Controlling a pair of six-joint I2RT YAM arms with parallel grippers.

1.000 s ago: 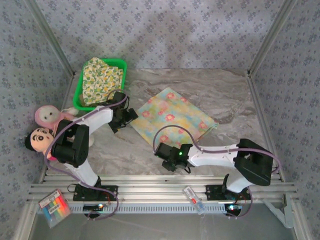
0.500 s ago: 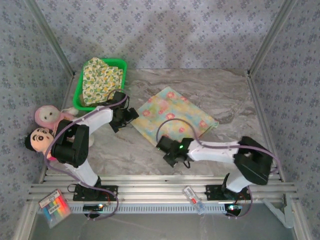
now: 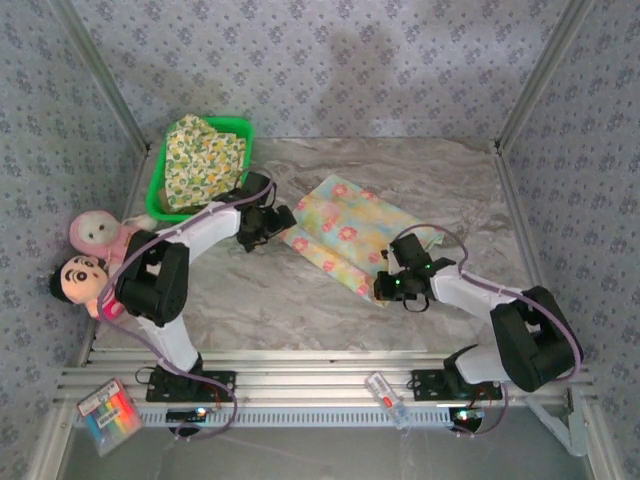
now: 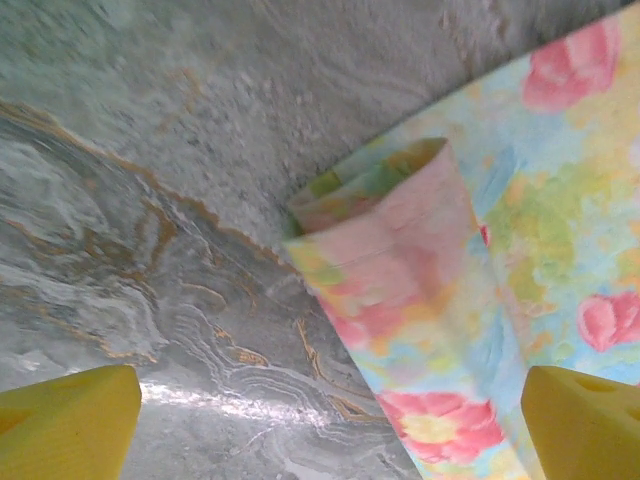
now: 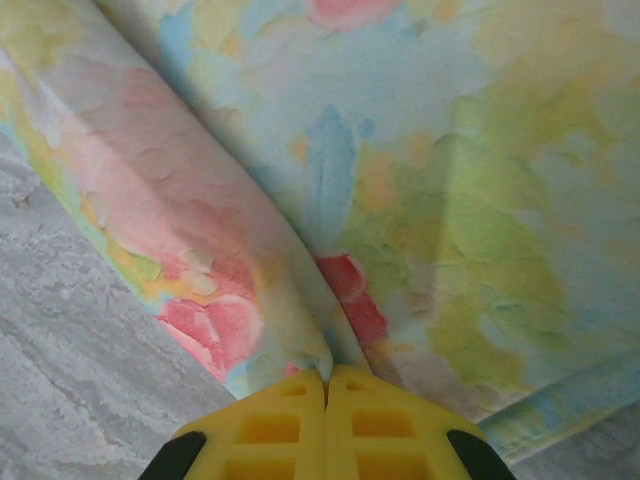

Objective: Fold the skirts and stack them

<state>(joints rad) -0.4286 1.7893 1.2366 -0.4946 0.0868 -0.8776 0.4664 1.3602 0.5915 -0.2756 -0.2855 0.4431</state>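
Clearly shut tight at the right gripper, with the yellow fingers pressed together on a raised fold of the pastel flower skirt, just at the fingertips. Ahead of these tips and to their right, the print spread flat and wide. To their left, a narrow folded strip, then bare table. From the top camera, same gripper at the near edge of the skirt, touching it.

Wide apart at the left gripper, holding nothing, with one of the yellow fingers over bare table and the other over the print. Between and ahead of them, a corner of the skirt doubled over on itself, with a small open loop at its end. From above, left gripper just beside that corner of the cloth; cannot tell if touching.

Behind the left gripper, away from the pastel flower skirt, a yellow-green floral skirt lying in a green basket. Well apart, on the outer side of the left arm, two plush dolls at the table edge.
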